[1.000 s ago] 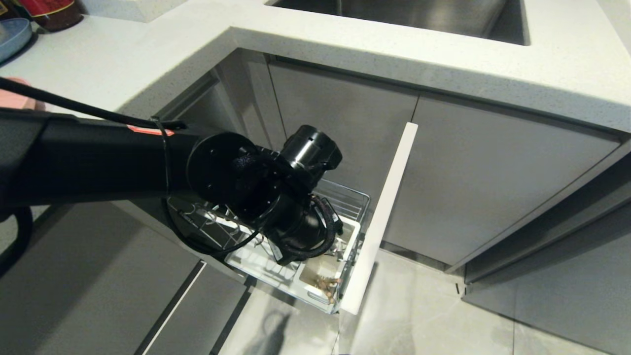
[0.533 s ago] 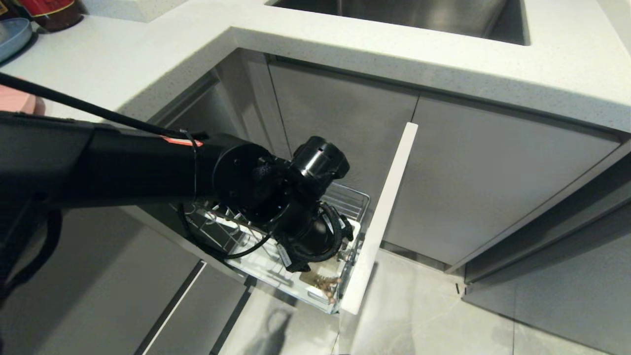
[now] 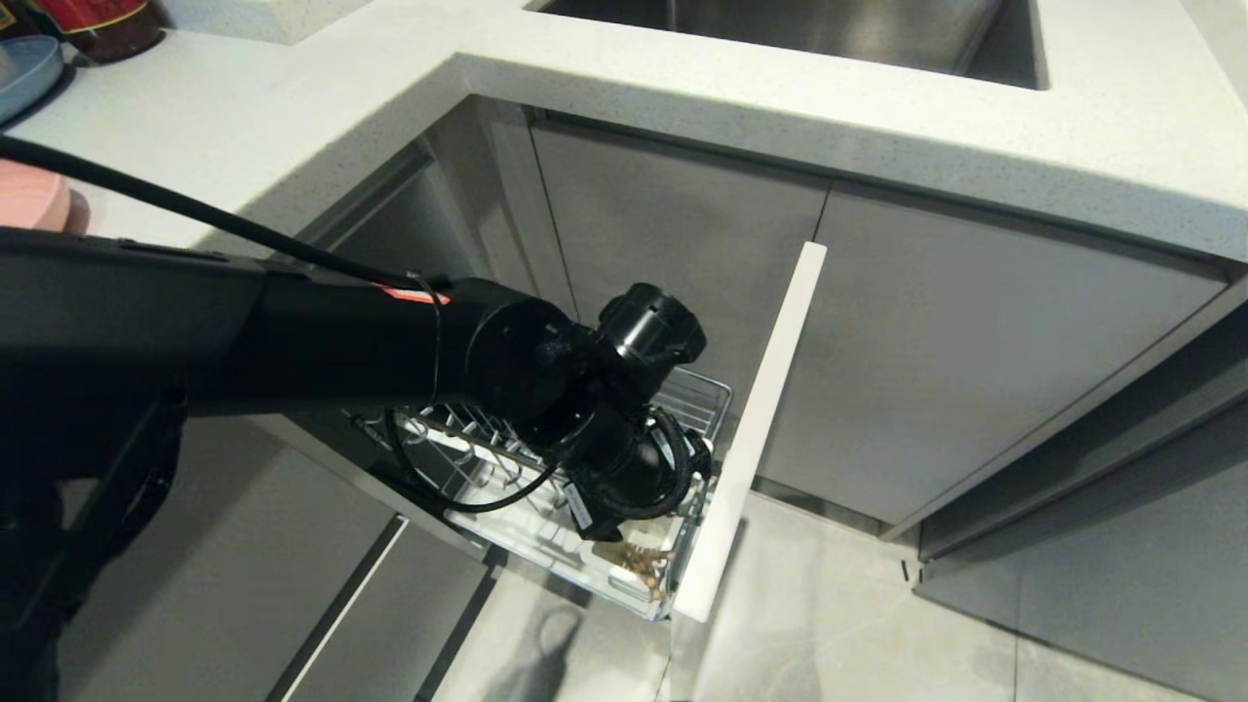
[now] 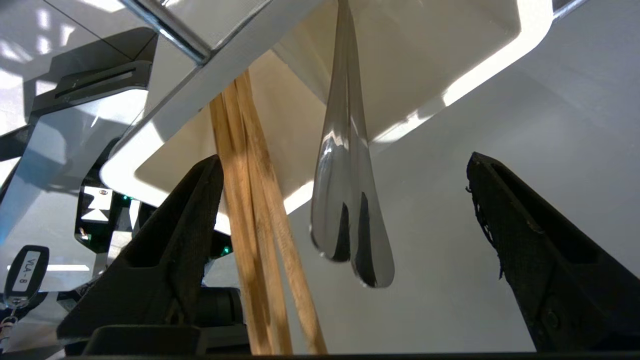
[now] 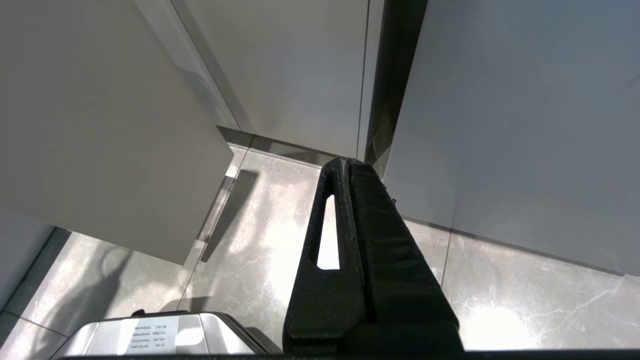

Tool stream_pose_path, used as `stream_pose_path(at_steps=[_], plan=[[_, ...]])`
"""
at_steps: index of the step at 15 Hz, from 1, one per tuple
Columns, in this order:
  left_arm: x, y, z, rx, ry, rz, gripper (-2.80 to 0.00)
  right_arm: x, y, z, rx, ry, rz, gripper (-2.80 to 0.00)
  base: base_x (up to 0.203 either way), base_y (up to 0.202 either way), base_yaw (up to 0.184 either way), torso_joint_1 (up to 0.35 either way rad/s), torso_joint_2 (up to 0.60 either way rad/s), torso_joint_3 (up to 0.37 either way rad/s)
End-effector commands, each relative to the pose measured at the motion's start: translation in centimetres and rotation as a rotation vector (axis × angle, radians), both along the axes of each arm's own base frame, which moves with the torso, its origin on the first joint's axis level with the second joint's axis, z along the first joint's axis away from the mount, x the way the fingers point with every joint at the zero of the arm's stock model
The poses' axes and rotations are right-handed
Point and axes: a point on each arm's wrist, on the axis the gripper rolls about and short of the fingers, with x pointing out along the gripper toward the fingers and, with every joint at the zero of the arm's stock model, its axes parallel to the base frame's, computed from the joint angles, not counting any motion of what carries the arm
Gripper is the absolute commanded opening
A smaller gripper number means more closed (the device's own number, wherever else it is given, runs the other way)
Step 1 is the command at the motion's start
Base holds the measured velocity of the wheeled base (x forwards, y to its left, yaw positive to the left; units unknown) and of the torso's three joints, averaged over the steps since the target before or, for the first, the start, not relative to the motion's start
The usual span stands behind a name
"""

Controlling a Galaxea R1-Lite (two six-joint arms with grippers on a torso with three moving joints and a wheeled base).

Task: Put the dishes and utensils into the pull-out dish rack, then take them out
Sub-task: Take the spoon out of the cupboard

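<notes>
The pull-out dish rack point(image 3: 468, 458) stands drawn out below the counter, its pale front panel point(image 3: 756, 429) on the right. My left arm point(image 3: 624, 468) reaches down into its front corner and hides the fingers in the head view. In the left wrist view my left gripper point(image 4: 344, 156) is open, with the wooden chopsticks point(image 4: 250, 225) and two silver cutlery pieces standing loose between its fingers point(image 4: 170, 250) in the white utensil box point(image 4: 450, 75). The chopsticks lie close to one finger. A pink dish point(image 3: 29, 195) and a blue dish point(image 3: 24, 73) rest on the counter's far left. My right gripper point(image 5: 347, 162) hangs shut, parked above the floor.
A steel sink point(image 3: 799, 29) is set in the speckled white counter point(image 3: 682, 88). Grey cabinet doors point(image 3: 955, 341) flank the rack, with tiled floor point(image 3: 829, 604) below. A red jar point(image 3: 102, 24) stands at the back left. The robot's base point(image 5: 150, 335) shows under the right arm.
My left arm has moved lower and to the right, deeper into the rack's front corner toward the utensil box. The rack and counter have not shifted.
</notes>
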Motion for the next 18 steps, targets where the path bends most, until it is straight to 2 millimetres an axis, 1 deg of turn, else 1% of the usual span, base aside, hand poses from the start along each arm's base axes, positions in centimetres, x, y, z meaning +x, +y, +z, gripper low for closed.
stream_pose_path(at_steps=[1,10,11,18], plan=[[0.18,-0.18,-0.41,0.007,0.010,0.005,0.00,-0.03,0.00,0.00,0.000,-0.005,0.000,-2.80,0.000,0.000,0.000,0.000,0.00,0.000],[0.54,-0.52,-0.61,0.011,0.004,0.003,0.00,-0.03,0.00,0.00,0.000,-0.005,0.000,-2.80,0.000,0.000,0.000,0.000,0.00,0.000],[0.54,-0.52,-0.61,0.011,0.004,0.003,-2.80,-0.03,0.00,0.00,0.000,-0.005,0.000,-2.80,0.000,0.000,0.000,0.000,0.00,0.000],[0.50,-0.65,-0.53,0.011,0.000,-0.002,-2.80,-0.03,0.00,0.00,0.000,-0.005,0.000,-2.80,0.000,0.000,0.000,0.000,0.00,0.000]])
